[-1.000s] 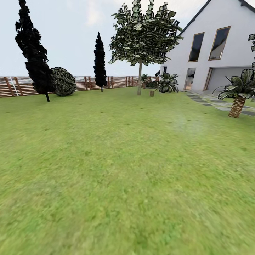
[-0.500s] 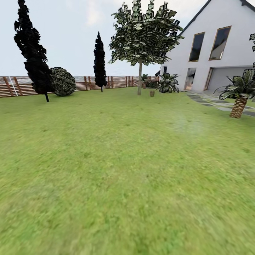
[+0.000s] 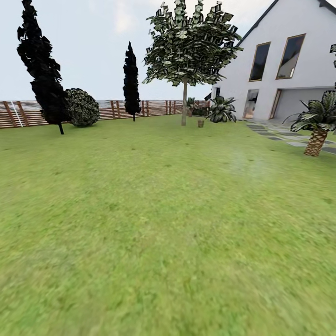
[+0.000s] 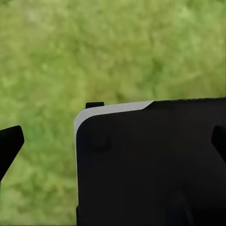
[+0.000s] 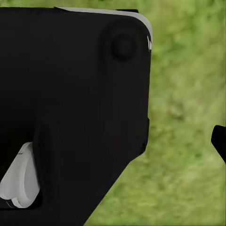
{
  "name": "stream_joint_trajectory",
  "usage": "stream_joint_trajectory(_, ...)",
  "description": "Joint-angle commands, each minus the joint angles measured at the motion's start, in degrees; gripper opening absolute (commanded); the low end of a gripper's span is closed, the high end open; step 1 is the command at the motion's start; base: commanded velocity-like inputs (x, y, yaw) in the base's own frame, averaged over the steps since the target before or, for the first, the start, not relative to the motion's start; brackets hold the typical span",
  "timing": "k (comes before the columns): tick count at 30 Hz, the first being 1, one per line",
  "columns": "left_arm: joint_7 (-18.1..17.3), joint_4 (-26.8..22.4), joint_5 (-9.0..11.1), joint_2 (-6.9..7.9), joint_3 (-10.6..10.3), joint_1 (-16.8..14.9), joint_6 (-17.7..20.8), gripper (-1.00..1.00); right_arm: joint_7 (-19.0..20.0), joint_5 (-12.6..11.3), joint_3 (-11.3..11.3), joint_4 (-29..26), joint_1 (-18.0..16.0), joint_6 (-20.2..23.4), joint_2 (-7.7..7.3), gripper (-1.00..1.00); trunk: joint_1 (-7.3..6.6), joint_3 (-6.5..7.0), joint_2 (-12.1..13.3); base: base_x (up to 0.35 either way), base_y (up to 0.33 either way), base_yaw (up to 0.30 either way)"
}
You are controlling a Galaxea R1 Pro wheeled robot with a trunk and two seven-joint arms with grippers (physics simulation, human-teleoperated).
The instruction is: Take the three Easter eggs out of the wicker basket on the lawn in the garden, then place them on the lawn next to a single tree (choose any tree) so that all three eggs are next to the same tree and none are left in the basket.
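The lawn (image 3: 163, 210) spreads wide and green ahead of me in the head view. A tall tree (image 3: 184, 108) with a straight grey trunk and leafy canopy stands at the far side. A small brown container (image 3: 200, 123) sits on the grass just right of its trunk, too far off to tell whether it is the wicker basket. The Easter eggs are out of view. My left gripper (image 4: 113, 143) is open over grass, its dark fingertips (image 4: 10, 143) wide apart at the picture's edges with nothing between them. My right gripper (image 5: 113, 143) shows one fingertip (image 5: 219, 141) far out at the edge.
Two dark cypresses (image 3: 42, 70) (image 3: 131, 79) and a round bush (image 3: 82, 107) stand along the slatted fence (image 3: 23, 113). A short palm (image 3: 317, 135), a grey stepping-stone path (image 3: 275, 135) and the white house (image 3: 289, 70) lie at the right. The robot's black body (image 5: 70, 94) is below both wrists.
The whole view has crept forward: the cypress slid slightly left and the palm slightly right, so the camera moved. Nothing on the lawn has changed.
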Motion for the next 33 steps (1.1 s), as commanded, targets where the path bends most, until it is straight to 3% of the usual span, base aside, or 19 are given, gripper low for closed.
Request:
stream_joint_trajectory(1, -0.1, 0.0, 0.0, 0.02, -0.1, 0.0, -0.2, 1.00, 0.0, 0.1, 0.0, -0.1, 0.0, -0.1, 0.01, 1.00, 0.02, -0.06, 0.0, 0.158, 0.000, 0.000)
stream_joint_trajectory(33, -0.1, 0.0, 0.0, 0.00, -0.1, 0.0, -0.2, 1.00, 0.0, 0.1, 0.0, -0.1, 0.0, -0.1, 0.01, 1.00, 0.02, -0.06, 0.0, 0.186, 0.000, 0.000)
